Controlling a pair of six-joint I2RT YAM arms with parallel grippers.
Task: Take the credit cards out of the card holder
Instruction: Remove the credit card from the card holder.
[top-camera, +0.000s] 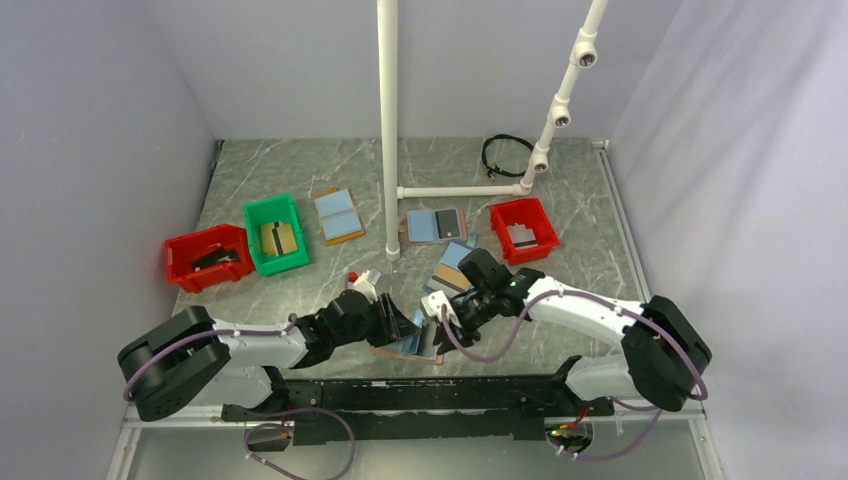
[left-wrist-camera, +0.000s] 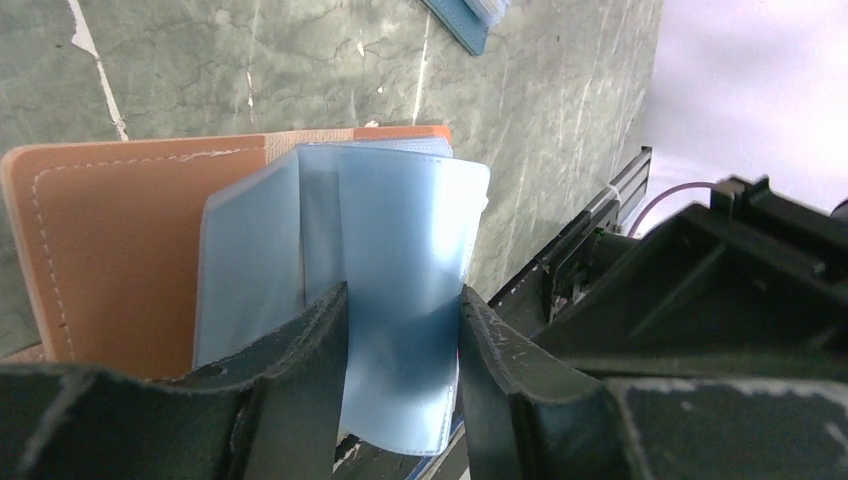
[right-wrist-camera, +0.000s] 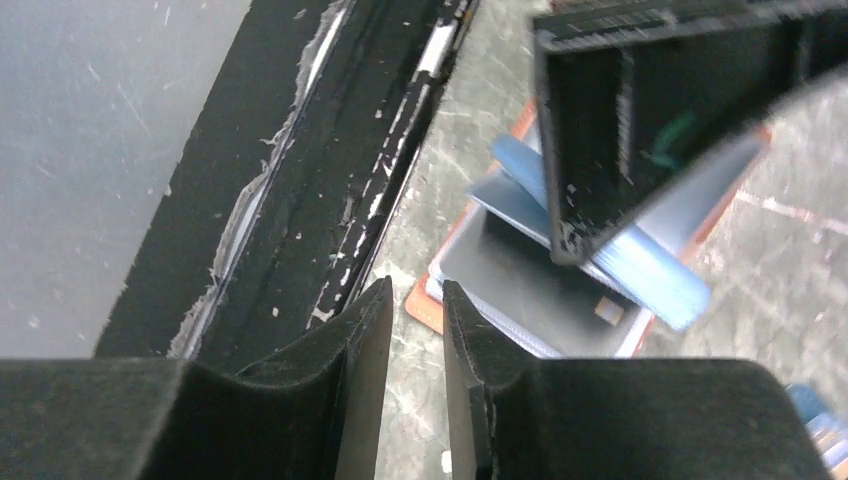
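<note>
One card holder (top-camera: 412, 346) is lying open at 6 o'clock on the table (top-camera: 300, 170), its long axis running roughly 9 to 3 o'clock. One dark grey credit card (right-wrist-camera: 515, 265) is showing inside. The left gripper (left-wrist-camera: 402, 305), half open, is straddling a blue sleeve (left-wrist-camera: 400, 230); I cannot tell whether it is pinching it. The right gripper (right-wrist-camera: 417, 290), nearly closed, is holding nothing. Three other holders (top-camera: 337, 215) are lying toward 12 o'clock.
</note>
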